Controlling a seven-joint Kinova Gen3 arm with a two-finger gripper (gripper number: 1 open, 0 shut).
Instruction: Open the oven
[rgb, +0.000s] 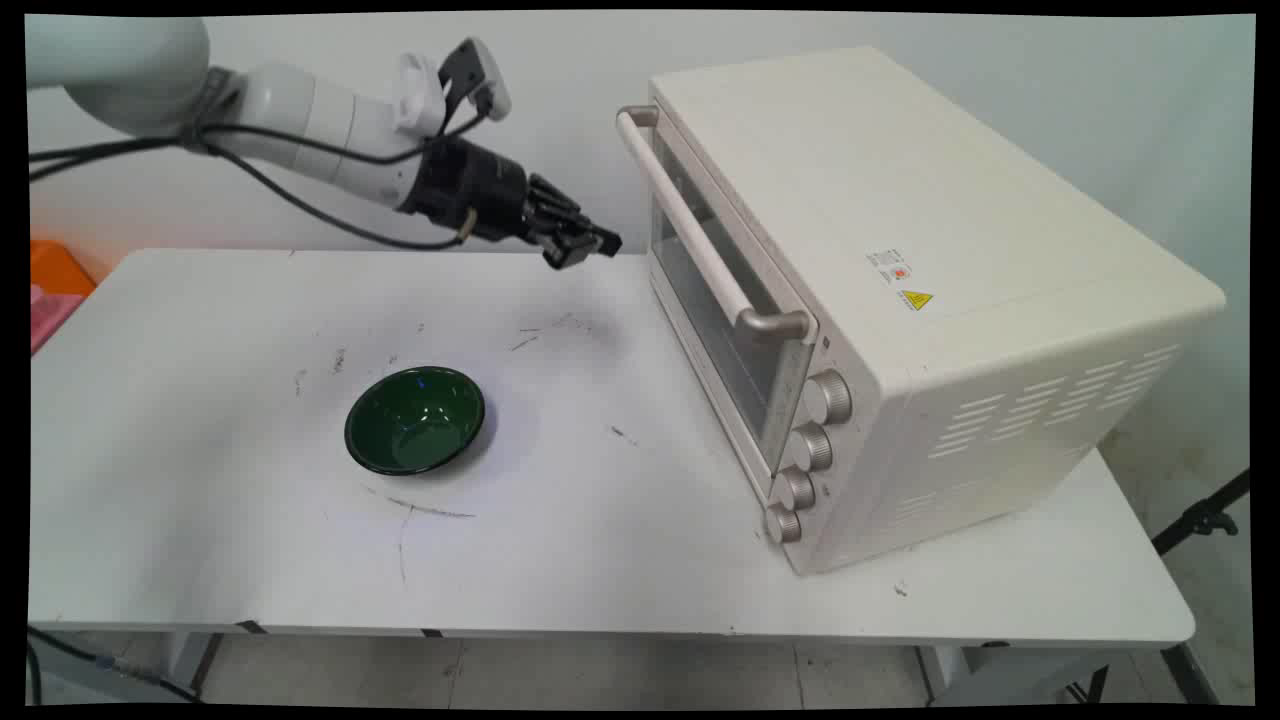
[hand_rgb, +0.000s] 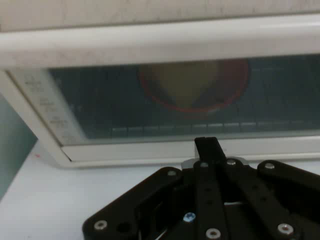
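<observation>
My black gripper (rgb: 585, 245) hovers above the table's far side, shut with nothing between its fingers, pointing at the front of a cream toaster oven (rgb: 900, 300). It is a short way left of the oven's closed glass door (rgb: 710, 300) and below the level of the door's bar handle (rgb: 690, 215). In the hand view the shut gripper (hand_rgb: 209, 147) faces the door (hand_rgb: 175, 110) close up, the handle (hand_rgb: 160, 42) crosses the top, and a round red-rimmed yellowish thing (hand_rgb: 192, 85) shows dimly behind the glass. A dark green bowl (rgb: 415, 420), empty, sits on the table nearer the front.
Several knobs (rgb: 810, 445) run down the oven's front right side. The white table (rgb: 200, 520) carries scuff marks. An orange and pink box (rgb: 55, 285) sits past the table's left edge. A black stand leg (rgb: 1200, 520) is at the right.
</observation>
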